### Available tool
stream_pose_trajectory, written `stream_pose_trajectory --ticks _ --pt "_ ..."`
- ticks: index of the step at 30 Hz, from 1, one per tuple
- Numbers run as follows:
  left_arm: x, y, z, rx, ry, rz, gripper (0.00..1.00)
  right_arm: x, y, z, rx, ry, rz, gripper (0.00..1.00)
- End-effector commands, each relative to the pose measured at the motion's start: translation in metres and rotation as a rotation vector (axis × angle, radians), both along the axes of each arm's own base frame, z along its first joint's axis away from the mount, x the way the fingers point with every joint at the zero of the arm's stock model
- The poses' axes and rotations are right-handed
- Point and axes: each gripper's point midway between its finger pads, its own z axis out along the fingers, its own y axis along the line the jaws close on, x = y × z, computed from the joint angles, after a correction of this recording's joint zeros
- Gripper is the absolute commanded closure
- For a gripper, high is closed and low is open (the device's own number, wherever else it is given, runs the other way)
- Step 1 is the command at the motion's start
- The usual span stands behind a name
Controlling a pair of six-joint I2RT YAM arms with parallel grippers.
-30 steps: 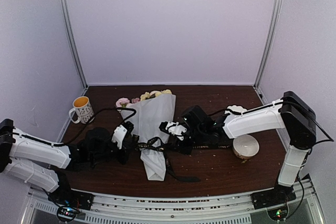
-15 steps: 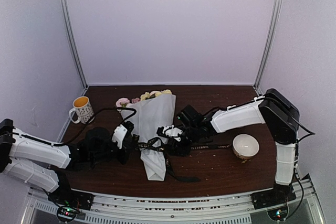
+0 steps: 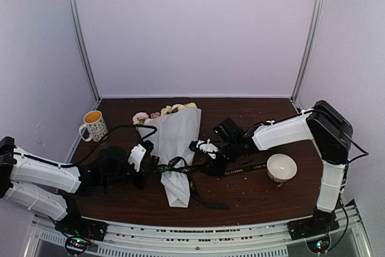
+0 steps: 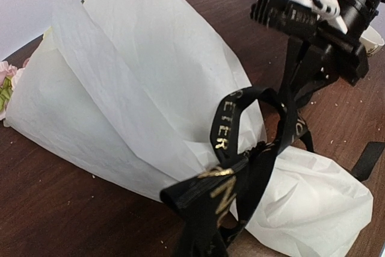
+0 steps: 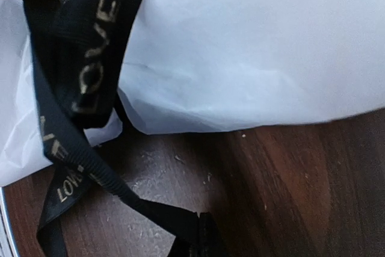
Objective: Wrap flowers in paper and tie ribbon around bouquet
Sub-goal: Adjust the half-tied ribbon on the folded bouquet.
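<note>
three cameras, one shared knot
the top external camera sits above and behind the arm bases, facing the back wall, far enough off to take in the whole counter (image 3: 252,194). the left wrist camera rides low and close, looking across the bouquet (image 4: 120,88) toward the right arm (image 4: 337,34). the right wrist camera is nearest of all, tilted down onto bouquet and counter. all three views share the ribbon (image 4: 231,130) at the bouquet's narrow part.
</note>
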Motion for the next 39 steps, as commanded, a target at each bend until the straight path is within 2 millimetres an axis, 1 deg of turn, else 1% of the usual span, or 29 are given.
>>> stream_pose_trajectory --ticks 1,5,8,11,12,13,14,17,21,23,25,26,27,29,30,32,34,35,36,39 --pt "0.0 0.002 0.008 -0.011 -0.015 -0.004 1.0 -0.003 0.002 0.048 0.127 0.004 -0.016 1.0" --pt "-0.002 0.008 0.01 -0.009 -0.027 0.007 1.0 -0.011 -0.004 0.062 0.138 0.021 -0.023 1.0" --pt "-0.005 0.011 0.006 -0.004 -0.016 0.002 1.0 -0.012 -0.011 0.064 0.125 0.031 -0.046 1.0" --pt "-0.007 0.013 0.006 -0.006 -0.012 0.004 1.0 -0.014 -0.013 0.065 0.126 0.043 -0.057 1.0" --pt "-0.006 0.013 0.008 -0.01 -0.016 0.007 1.0 -0.012 -0.014 0.065 0.125 0.044 -0.069 1.0" --pt "-0.009 0.018 0.0 0.002 -0.006 0.009 1.0 -0.009 -0.015 0.065 0.123 0.045 -0.084 1.0" --pt "-0.01 0.019 -0.002 0.003 -0.002 0.009 1.0 -0.006 -0.016 0.064 0.119 0.047 -0.1 1.0" --pt "-0.011 0.016 -0.004 -0.001 0.009 0.0 1.0 0.004 -0.016 0.065 0.122 0.051 -0.14 1.0" --pt "-0.011 0.016 -0.004 0.008 0.013 0.002 1.0 0.01 -0.019 0.064 0.11 0.058 -0.166 1.0" --pt "-0.012 0.015 -0.004 -0.001 0.011 -0.003 1.0 0.003 -0.017 0.065 0.1 0.053 -0.144 1.0" --pt "-0.014 0.014 -0.004 -0.006 0.019 -0.016 1.0 -0.012 -0.012 0.066 0.096 0.052 -0.09 1.0" --pt "-0.014 0.013 -0.003 -0.01 0.019 -0.023 0.95 -0.02 -0.009 0.066 0.095 0.063 -0.068 1.0" --pt "-0.015 0.012 0.001 -0.016 0.016 -0.029 0.87 -0.026 -0.008 0.067 0.094 0.07 -0.056 1.0" --pt "-0.019 0.013 0.007 -0.043 0.01 -0.038 0.74 -0.033 -0.007 0.067 0.083 0.079 -0.05 1.0" --pt "-0.022 0.014 0.015 -0.074 0.0 -0.045 0.66 -0.037 -0.007 0.069 0.081 0.081 -0.051 1.0" --pt "-0.028 0.02 0.021 -0.121 -0.006 -0.039 0.44 -0.042 -0.006 0.071 0.083 0.096 -0.055 1.0" --pt "-0.033 0.029 0.03 -0.175 -0.014 -0.022 0.25 -0.049 -0.004 0.073 0.089 0.124 -0.054 1.0" --pt "-0.035 0.033 0.031 -0.188 -0.011 -0.013 0.21 -0.051 -0.003 0.073 0.089 0.133 -0.058 1.0" --pt "-0.038 0.037 0.033 -0.199 -0.011 -0.011 0.19 -0.053 -0.002 0.073 0.088 0.145 -0.062 1.0" --pt "-0.043 0.047 0.041 -0.205 -0.023 0.005 0.18 -0.059 0.004 0.079 0.111 0.19 -0.071 1.0"
